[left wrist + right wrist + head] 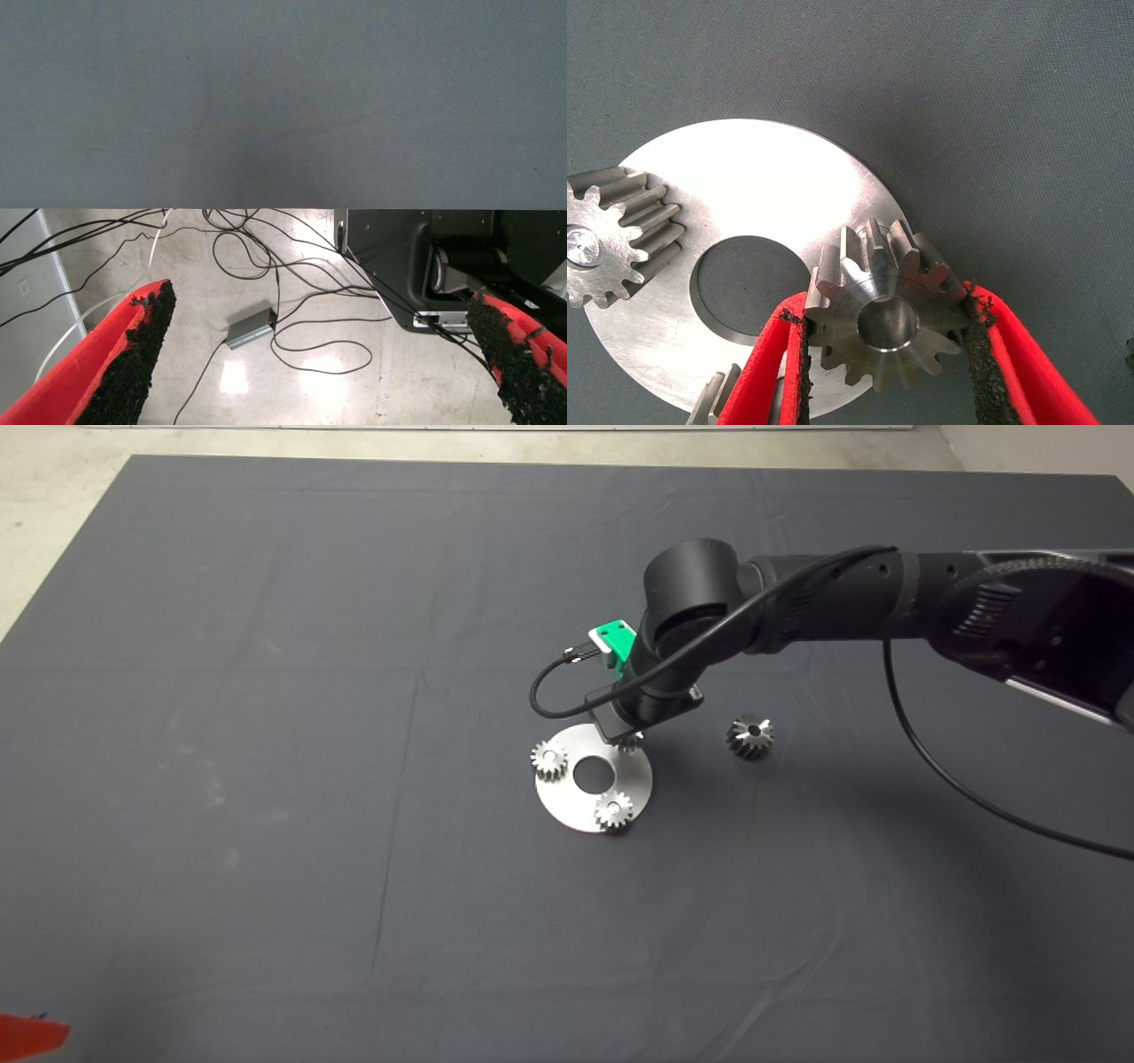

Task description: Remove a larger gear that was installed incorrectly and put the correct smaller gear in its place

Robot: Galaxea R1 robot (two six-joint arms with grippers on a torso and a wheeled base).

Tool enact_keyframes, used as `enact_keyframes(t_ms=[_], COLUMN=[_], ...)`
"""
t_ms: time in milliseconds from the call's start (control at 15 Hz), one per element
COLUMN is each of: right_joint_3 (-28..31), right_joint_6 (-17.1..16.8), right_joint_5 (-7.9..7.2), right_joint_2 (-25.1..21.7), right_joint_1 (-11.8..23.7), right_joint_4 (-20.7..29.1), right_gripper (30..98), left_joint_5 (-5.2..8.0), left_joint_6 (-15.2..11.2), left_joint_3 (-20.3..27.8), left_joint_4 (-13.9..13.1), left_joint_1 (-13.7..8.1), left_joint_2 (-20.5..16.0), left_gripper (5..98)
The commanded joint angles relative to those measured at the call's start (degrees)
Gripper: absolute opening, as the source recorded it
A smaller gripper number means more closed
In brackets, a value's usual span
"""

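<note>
Right gripper (888, 354) pads clamped on the small gear (884, 312), holding it over the disc's (757, 190) rim at the vacant spot; 2 other gears (549, 760) already sit on the disc. Big gear (750, 736) lies on the mat, off to the side. Line bore up with the pin, go straight down, no tilt. Left gripper (323, 354) parked at mat edge, fingers apart.

The smaller gear (886, 323), silver with a hollow centre bore, sits upright at the round plate's (766, 181) edge; the larger gear (750, 737) stands upright on the mat, well apart
</note>
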Motion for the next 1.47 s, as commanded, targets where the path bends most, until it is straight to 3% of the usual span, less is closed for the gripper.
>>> enact_keyframes(t_ms=[0,1400], right_joint_3=[0.29,-1.38], right_joint_6=[0.36,-0.17], right_joint_5=[-4.7,-4.52], right_joint_2=[-0.45,-0.53], right_joint_1=[-0.04,-0.13], right_joint_4=[-1.61,-1.69], right_gripper=[34.9,34.8], left_joint_5=[0.53,0.8], left_joint_6=[-0.07,0.37], left_joint_3=[0.66,-0.54], left_joint_4=[0.58,0.58], left_joint_1=[-0.01,-0.01], left_joint_2=[-0.53,-0.44], left_gripper=[84.3,84.3])
